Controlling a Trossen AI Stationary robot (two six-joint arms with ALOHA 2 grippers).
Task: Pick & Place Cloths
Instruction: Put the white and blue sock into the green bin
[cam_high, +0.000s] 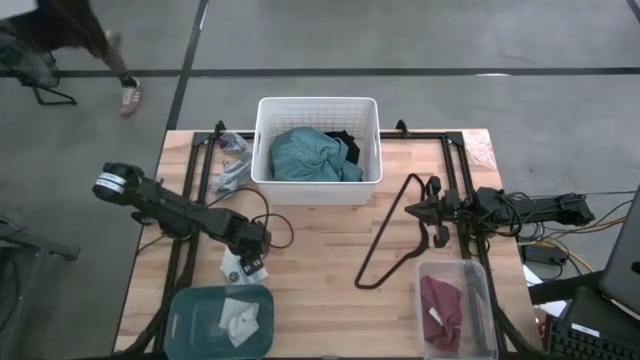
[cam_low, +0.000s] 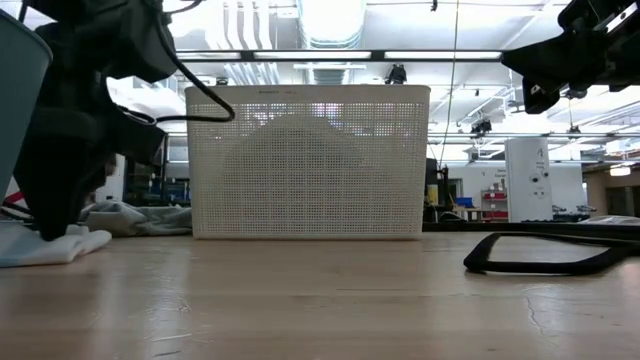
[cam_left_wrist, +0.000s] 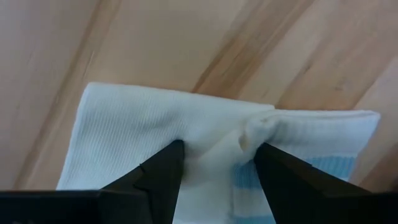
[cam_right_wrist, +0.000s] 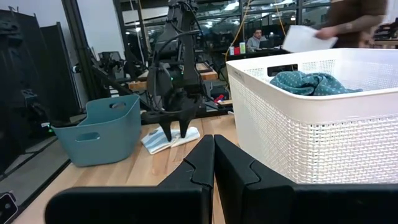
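One white rag (cam_left_wrist: 186, 137) under left tool (cam_left_wrist: 214, 165) spread wide, right tool (cam_right_wrist: 214, 149) pinched closed, three bins.

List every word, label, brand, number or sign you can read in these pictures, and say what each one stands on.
None can be read.
The white basket, teal bin and clear bin carry no visible lettering.
The white cloth under the left end effector shows only pale blue stripes, no text.
Cabinets and equipment in the room behind the table may bear labels, but they are too small to read.
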